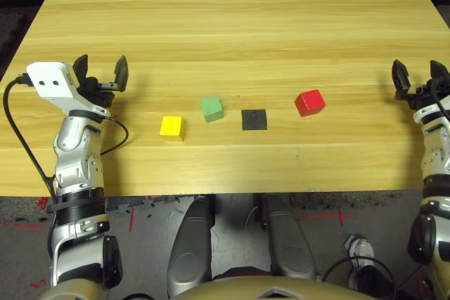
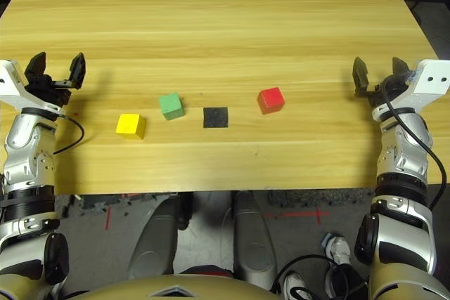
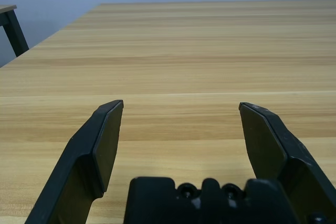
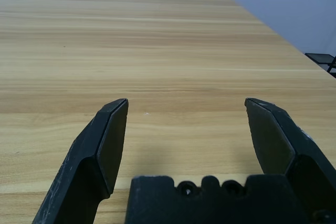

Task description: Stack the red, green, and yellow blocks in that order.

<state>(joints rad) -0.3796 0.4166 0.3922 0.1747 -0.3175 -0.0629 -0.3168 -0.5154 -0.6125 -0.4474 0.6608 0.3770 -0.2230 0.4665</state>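
Nothing is stacked yet: the red block point(image 1: 309, 102), green block point(image 1: 211, 109) and yellow block point(image 1: 171, 127) lie apart mid-frame. The left gripper point(image 1: 102, 73) and right gripper point(image 1: 420, 77) gape wide, empty, at the frame's edges.

text: none readable | labels: none | brands: none | numbers: none | signs: none

Bright, even overhead light leaves soft shadows on the sharply focused table point(image 1: 232, 26), without glare.

Silver jointed forearms, black cables, black-fingered pincers
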